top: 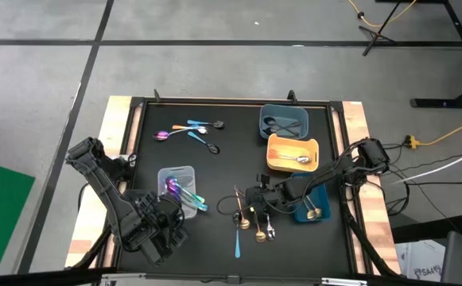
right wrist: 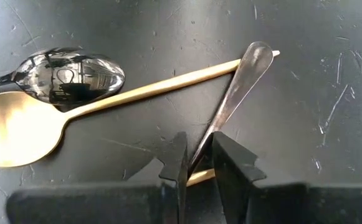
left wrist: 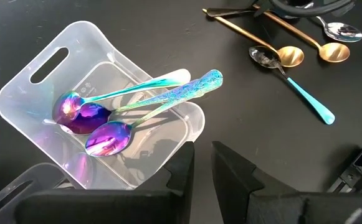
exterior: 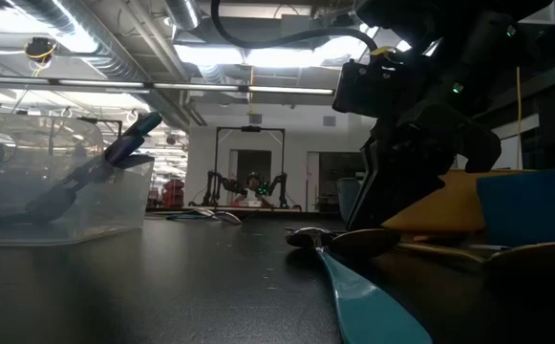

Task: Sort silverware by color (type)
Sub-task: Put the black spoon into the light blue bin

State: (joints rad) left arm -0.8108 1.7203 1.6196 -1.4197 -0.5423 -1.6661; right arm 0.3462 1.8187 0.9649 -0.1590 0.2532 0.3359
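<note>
My right gripper (top: 256, 199) (right wrist: 199, 165) stands low over a loose pile of spoons (top: 250, 221) at the table's near middle and is slightly open around a dark silver spoon (right wrist: 240, 84). Beside it lie a gold spoon (right wrist: 19, 134) and a silver spoon (right wrist: 68, 71). My left gripper (top: 171, 224) (left wrist: 202, 168) is slightly open and empty, just on the near side of a clear tray (left wrist: 25, 93). Three iridescent purple spoons (left wrist: 115, 134) lie in that tray, their handles leaning on its rim. More spoons (top: 191, 131) lie loose at the far left. My right gripper has the dark silver spoon's handle (right wrist: 207, 146) between its two fingers, which lie across it and come from above. The handle runs out ahead of the fingers and crosses over the gold spoon's handle (right wrist: 162, 84). The gripper hides the spoon's bowl end.
A grey-blue tray (top: 285, 119) with dark spoons stands at the far right. An orange tray (top: 293, 152) with a silver spoon is nearer. A blue tray (top: 314, 206) with two gold spoons lies under the right arm. A teal-handled spoon (left wrist: 308, 99) lies in the pile.
</note>
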